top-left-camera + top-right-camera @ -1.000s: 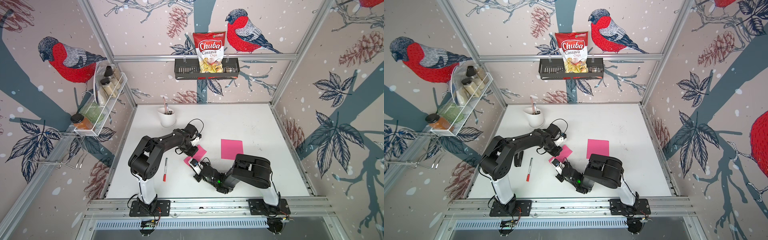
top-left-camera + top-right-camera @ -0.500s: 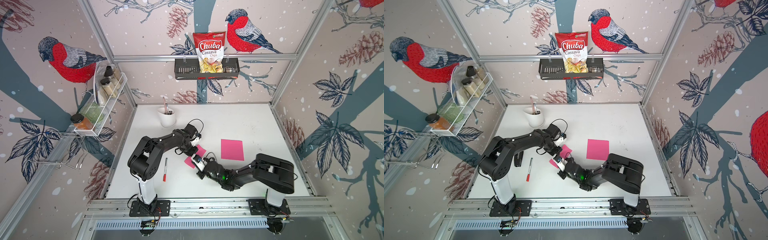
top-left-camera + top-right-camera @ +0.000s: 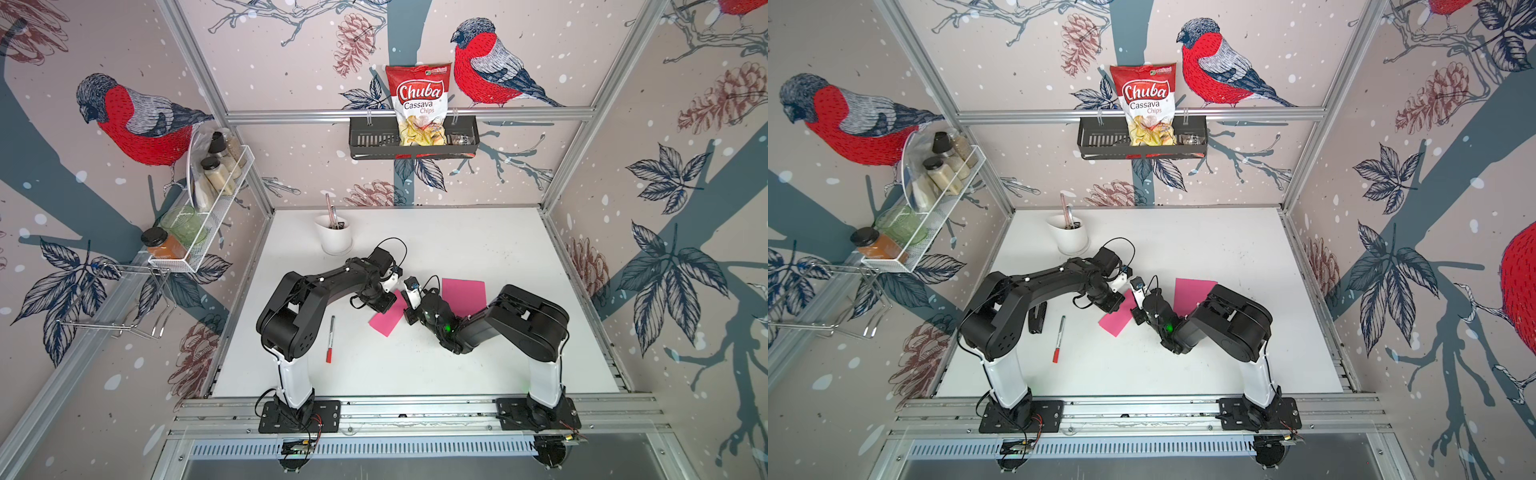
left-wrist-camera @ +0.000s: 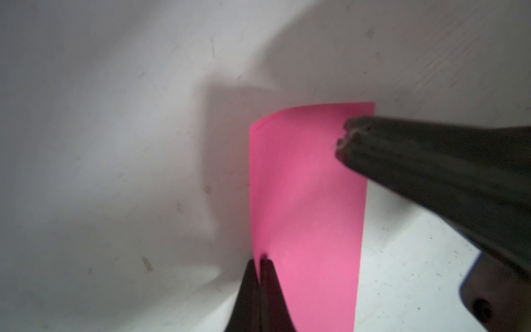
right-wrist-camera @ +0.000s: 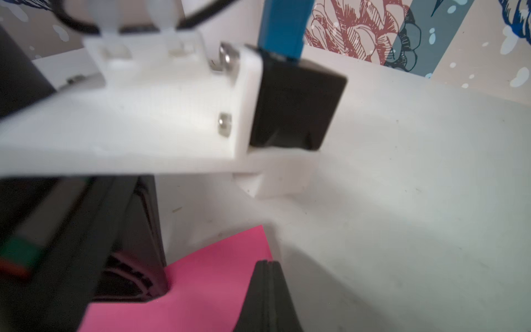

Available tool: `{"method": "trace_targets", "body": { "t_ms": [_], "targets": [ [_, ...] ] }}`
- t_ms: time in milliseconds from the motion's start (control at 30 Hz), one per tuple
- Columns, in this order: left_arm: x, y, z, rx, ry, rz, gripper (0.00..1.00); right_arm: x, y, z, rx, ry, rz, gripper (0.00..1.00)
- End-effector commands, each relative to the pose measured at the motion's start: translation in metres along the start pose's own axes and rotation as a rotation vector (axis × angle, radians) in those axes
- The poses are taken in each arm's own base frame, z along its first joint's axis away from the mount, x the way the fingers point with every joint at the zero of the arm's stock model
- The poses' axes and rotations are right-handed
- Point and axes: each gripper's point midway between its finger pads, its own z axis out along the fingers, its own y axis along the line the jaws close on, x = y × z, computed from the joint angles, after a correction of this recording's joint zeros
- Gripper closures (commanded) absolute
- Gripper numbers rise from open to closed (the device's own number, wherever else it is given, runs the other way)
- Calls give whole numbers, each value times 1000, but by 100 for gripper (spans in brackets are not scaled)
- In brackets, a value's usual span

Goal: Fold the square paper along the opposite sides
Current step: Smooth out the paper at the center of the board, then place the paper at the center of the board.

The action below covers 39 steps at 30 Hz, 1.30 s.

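Note:
The square paper [image 3: 385, 321] [image 3: 1114, 321] is pink and lies mid-table as a narrow strip, one long edge curled up. In the left wrist view the paper [image 4: 307, 215] has its curled edge pinched in my shut left gripper [image 4: 260, 261] [image 3: 384, 300]. My right gripper [image 3: 409, 316] [image 3: 1138, 318] is shut and its fingertips [image 4: 346, 138] are just above the strip near its far corner. In the right wrist view the right gripper [image 5: 268, 262] sits at the paper's [image 5: 201, 276] edge, close to the left gripper's body.
A second pink sheet [image 3: 463, 293] lies flat just right of the grippers, partly under the right arm. A red-capped marker [image 3: 330, 338] lies left of the paper. A white cup [image 3: 334, 237] with utensils stands at the back left. A black object [image 3: 1037, 318] lies beside the left arm.
My right gripper has moved along the paper toward the back of the table, and its arm has followed. The left gripper has stayed on the paper's edge.

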Motion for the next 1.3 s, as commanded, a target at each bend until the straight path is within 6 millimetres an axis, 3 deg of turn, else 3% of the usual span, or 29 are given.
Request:
{"method": "trace_targets", "body": {
  "t_ms": [0, 200, 333, 467, 600, 700, 800, 1000, 1267],
  "targets": [
    [15, 11, 7, -49, 63, -17, 100, 15, 2, 0, 13, 32, 29, 100],
    [16, 13, 9, -46, 71, -23, 100, 53, -11, 3, 87, 149, 44, 100],
    [15, 13, 8, -44, 62, -30, 100, 59, -38, -4, 138, 179, 109, 100],
    [-1, 13, -4, -17, 5, -65, 100, 25, -64, -17, 166, 111, 164, 100],
    [-43, 25, -32, 12, -174, -187, 100, -26, -79, -32, 154, 6, 202, 100],
    [-80, 29, -53, 64, -299, -260, 100, -43, -88, -38, 140, -6, 250, 100],
    [-113, 29, -62, 107, -371, -301, 100, -51, -93, -42, 138, -9, 262, 100],
    [-161, 36, -53, 162, -414, -378, 100, -52, -102, -51, 149, -2, 299, 100],
    [-185, 47, -30, 173, -412, -443, 100, -44, -116, -51, 161, 31, 372, 100]
  ]
}}
